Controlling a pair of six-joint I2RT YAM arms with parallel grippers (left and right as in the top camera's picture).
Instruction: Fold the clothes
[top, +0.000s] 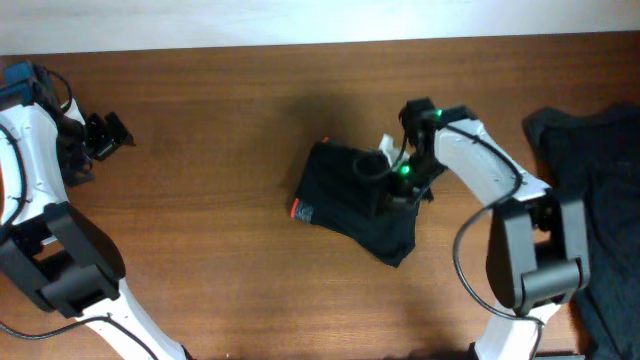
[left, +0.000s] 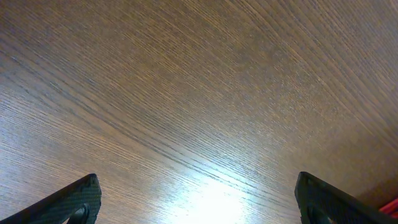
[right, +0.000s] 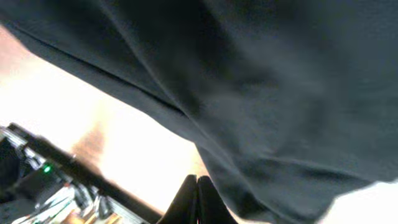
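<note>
The black trousers (top: 345, 205) lie folded into a compact bundle at the middle of the table, with a bit of the red waistband edge (top: 298, 210) showing at their left corner. My right gripper (top: 382, 180) hangs over the bundle's upper right part. In the right wrist view its fingers (right: 197, 200) are shut tight together with nothing seen between them, and the black fabric (right: 267, 93) fills most of the picture just beside them. My left gripper (top: 103, 135) is far off at the table's upper left, open wide (left: 199, 205) over bare wood.
A dark rumpled heap of garments (top: 600, 190) covers the table's right edge, beside the right arm's base (top: 530, 265). The brown wooden table (top: 200, 230) meets a pale wall along its far edge.
</note>
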